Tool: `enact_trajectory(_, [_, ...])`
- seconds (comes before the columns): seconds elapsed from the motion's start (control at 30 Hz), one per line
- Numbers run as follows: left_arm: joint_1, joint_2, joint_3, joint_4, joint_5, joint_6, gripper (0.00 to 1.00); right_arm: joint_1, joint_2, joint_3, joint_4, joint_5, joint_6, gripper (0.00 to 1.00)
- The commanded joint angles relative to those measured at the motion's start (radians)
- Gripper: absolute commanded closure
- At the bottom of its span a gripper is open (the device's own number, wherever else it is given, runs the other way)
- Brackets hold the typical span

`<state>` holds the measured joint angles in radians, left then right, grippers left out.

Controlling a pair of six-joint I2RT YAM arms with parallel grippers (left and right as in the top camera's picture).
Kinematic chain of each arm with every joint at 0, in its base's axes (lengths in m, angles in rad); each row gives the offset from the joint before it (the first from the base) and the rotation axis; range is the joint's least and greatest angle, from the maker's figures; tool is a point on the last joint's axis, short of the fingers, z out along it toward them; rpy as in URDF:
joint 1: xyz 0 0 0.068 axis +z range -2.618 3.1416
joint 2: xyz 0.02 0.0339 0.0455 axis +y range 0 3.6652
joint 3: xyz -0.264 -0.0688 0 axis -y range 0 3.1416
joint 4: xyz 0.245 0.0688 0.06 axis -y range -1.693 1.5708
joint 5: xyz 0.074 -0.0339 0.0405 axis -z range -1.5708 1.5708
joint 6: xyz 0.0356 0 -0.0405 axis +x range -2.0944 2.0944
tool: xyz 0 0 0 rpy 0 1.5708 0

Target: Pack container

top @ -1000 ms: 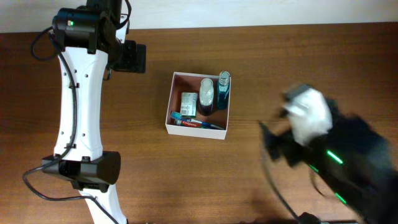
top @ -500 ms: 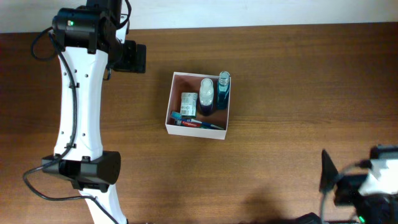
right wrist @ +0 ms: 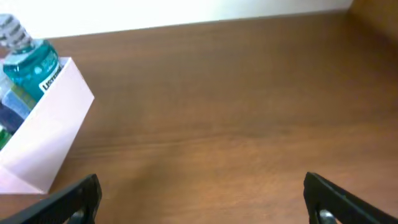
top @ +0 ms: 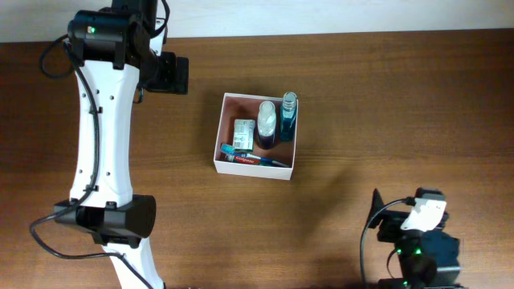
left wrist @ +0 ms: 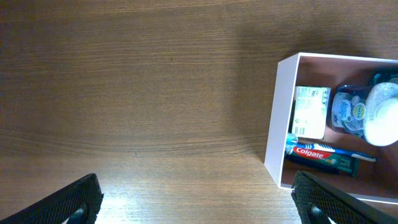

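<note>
The container, a square white box with a pinkish-brown inside, sits mid-table. It holds a blue mouthwash bottle, a dark bottle with a white cap, a small green-and-white carton and a toothpaste tube. My left gripper hovers to its upper left, open and empty; the left wrist view shows the container wall at the right. My right gripper is at the lower right, open and empty. The right wrist view shows the container and the mouthwash bottle at its left.
The left arm's white links run down the table's left side to its base at the front edge. The right arm's base sits at the front right. A pale wall borders the table's far edge.
My right arm has swung from beside the container's right side back to the lower right corner of the table. The left arm and the container's contents have not moved.
</note>
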<state>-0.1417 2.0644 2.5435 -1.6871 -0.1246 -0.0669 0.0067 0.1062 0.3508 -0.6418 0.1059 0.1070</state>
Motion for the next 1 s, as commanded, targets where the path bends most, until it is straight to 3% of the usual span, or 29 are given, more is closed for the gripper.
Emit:
enact_trajectory(0.0, [0.002, -0.010, 0.010, -0.001, -0.007, 0.016, 0.01, -0.010, -0.083, -0.083, 0.027, -0.028, 0.094, 0.01])
enact_trajectory(0.33, [0.002, -0.010, 0.010, -0.001, -0.007, 0.016, 0.01, -0.008, -0.103, -0.196, 0.019, -0.028, 0.093, 0.01])
enact_trajectory(0.97, [0.002, -0.010, 0.010, -0.001, -0.007, 0.016, 0.01, -0.008, -0.097, -0.194, 0.018, -0.027, 0.093, 0.01])
